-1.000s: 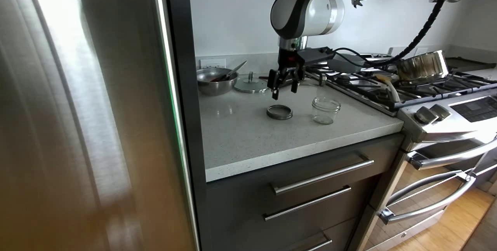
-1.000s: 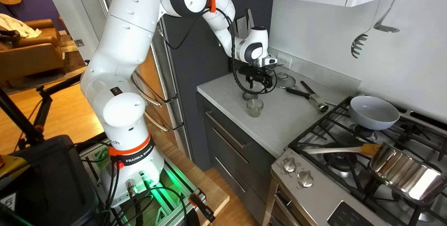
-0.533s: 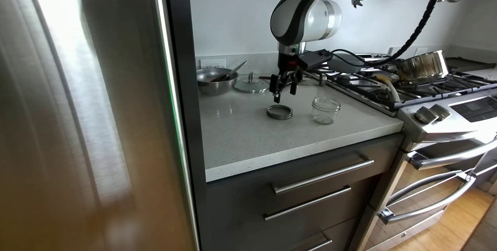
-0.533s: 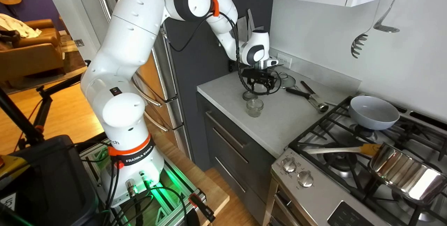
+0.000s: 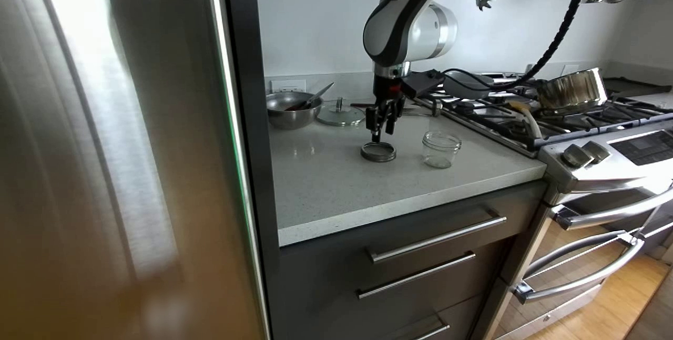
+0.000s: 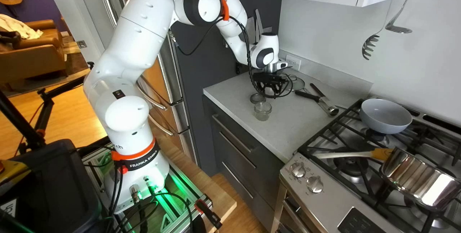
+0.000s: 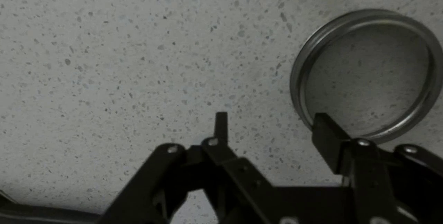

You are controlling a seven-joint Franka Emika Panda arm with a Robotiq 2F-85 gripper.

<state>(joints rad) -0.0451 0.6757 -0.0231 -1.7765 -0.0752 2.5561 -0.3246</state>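
Observation:
A grey metal jar ring (image 7: 298,78) lies flat on the counter, at the right of the wrist view and in both exterior views. My gripper (image 7: 270,120) hangs just above the counter with its jaws part-way apart and only bare speckled surface showing between them. Its right finger (image 7: 327,141) overlaps the ring's lower left edge in the wrist view; whether they touch I cannot tell. In an exterior view the gripper (image 5: 383,134) points down right behind the ring (image 5: 378,159). A clear glass jar (image 5: 440,150) stands upright and open beside the ring.
Behind the gripper sit a steel bowl (image 5: 292,116) with a utensil in it and a glass lid (image 5: 342,116). Black-handled tools (image 6: 306,95) lie along the back. On the stove are a pale bowl (image 6: 385,117) and a tilted steel pot (image 6: 419,179). A tall fridge (image 5: 131,172) stands alongside.
My gripper has come down toward the counter behind the ring, and its fingers have drawn closer together. The ring and the jar have stayed where they were.

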